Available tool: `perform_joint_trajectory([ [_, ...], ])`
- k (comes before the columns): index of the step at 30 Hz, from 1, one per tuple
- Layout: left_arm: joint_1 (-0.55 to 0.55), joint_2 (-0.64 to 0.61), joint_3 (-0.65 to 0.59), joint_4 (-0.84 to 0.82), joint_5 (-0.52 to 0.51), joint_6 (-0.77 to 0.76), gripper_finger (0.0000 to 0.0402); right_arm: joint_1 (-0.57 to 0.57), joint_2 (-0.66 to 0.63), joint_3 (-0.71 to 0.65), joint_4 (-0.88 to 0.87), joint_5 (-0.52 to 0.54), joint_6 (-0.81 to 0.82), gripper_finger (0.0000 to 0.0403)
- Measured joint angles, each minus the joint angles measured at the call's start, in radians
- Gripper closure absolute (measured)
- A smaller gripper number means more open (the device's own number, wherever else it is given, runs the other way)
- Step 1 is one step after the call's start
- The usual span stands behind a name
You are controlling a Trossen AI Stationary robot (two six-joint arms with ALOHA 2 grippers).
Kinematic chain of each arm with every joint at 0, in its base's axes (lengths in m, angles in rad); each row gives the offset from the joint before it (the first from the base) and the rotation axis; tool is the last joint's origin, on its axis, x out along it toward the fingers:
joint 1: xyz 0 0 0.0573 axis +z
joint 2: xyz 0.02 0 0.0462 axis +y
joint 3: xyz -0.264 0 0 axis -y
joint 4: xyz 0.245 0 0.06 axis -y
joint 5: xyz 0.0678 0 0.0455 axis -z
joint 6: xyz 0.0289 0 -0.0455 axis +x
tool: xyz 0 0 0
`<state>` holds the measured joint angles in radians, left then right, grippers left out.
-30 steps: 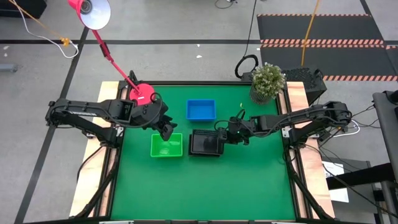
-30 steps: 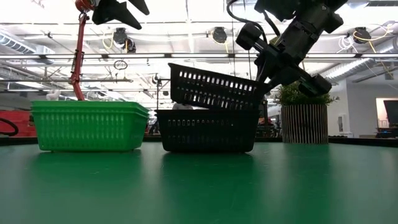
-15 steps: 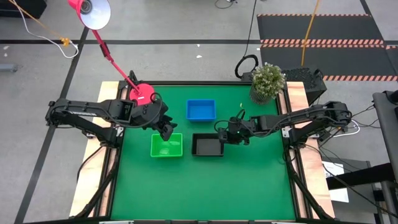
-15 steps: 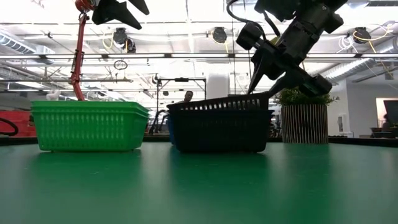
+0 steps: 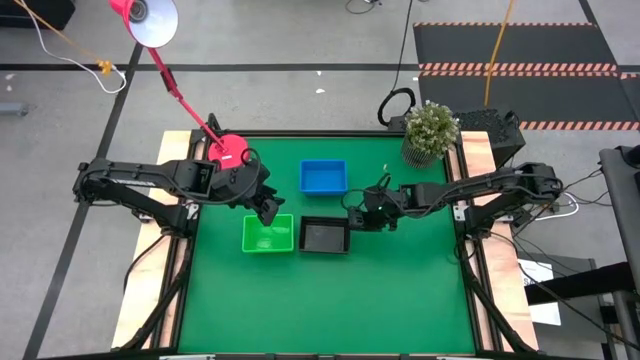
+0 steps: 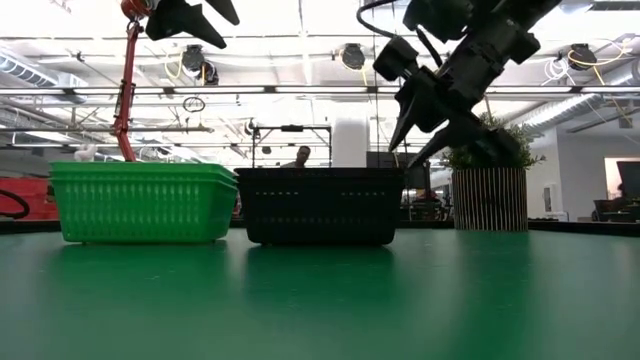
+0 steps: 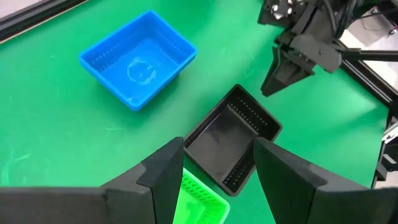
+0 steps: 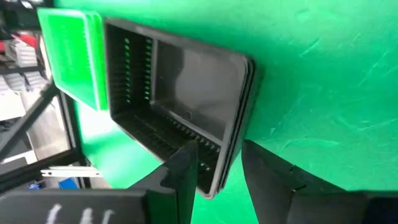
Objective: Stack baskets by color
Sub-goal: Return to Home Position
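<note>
Black baskets (image 5: 325, 236) sit nested as one stack at the mat's middle, with doubled rims (image 8: 244, 93). Their left side stands close beside the green basket (image 5: 268, 233). A blue basket (image 5: 324, 177) rests on the mat farther back. My right gripper (image 6: 402, 155) is open and hangs just above the black stack's right end, slanting down from the right; I see no touch. My left gripper (image 5: 268, 211) is open and hovers over the green basket's far edge, holding nothing.
A pink lamp base (image 5: 230, 152) with its red arm stands at the mat's far left. A potted plant (image 5: 432, 130) stands at the far right corner. The green mat's near half (image 5: 330, 300) is bare.
My right gripper has opened and let go of the upper black basket. That basket was tilted with one end raised and has dropped level into the lower black one. The black stack has slid a little toward the green basket. The right gripper stays just above the stack's right end.
</note>
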<state>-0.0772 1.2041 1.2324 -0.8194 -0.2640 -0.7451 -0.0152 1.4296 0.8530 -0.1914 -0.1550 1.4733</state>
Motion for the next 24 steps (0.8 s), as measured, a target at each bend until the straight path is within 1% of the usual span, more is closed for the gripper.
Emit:
perform_joint_trajectory([
  [4, 0.000, 0.000, 0.000, 0.000, 0.000, -0.017, 0.0206, -0.024, -0.035, 0.000, -0.046, 0.022, -0.036, 0.0282],
  [10, 0.000, 0.000, 0.000, -0.023, -0.010, -0.001, 0.0206, -0.045, -0.047, 0.000, -0.043, 0.023, -0.109, 0.0282],
  [13, 0.000, -0.001, 0.000, -0.020, -0.003, 0.104, 0.0208, -0.044, -0.063, 0.000, 0.006, -0.002, -0.209, 0.0282],
  [15, -0.011, -0.007, 0.000, -0.014, 0.002, 0.164, 0.0218, -0.044, -0.086, 0.000, 0.055, -0.033, -0.283, 0.0286],
  [17, -0.017, -0.010, 0.000, -0.014, 0.004, 0.177, 0.0239, -0.043, -0.120, 0.001, 0.080, -0.055, -0.358, 0.0298],
  [19, -0.017, -0.009, 0.000, -0.014, 0.004, 0.198, 0.0269, -0.043, -0.164, 0.000, 0.082, -0.059, -0.454, 0.0320],
  [23, -0.023, -0.010, 0.000, -0.014, 0.001, 0.271, 0.0346, -0.042, -0.274, 0.001, 0.082, -0.059, -0.728, 0.0385],
  [24, -0.024, -0.010, 0.000, -0.014, 0.002, 0.299, 0.0366, -0.042, -0.303, 0.001, 0.089, -0.059, -0.798, 0.0393],
])
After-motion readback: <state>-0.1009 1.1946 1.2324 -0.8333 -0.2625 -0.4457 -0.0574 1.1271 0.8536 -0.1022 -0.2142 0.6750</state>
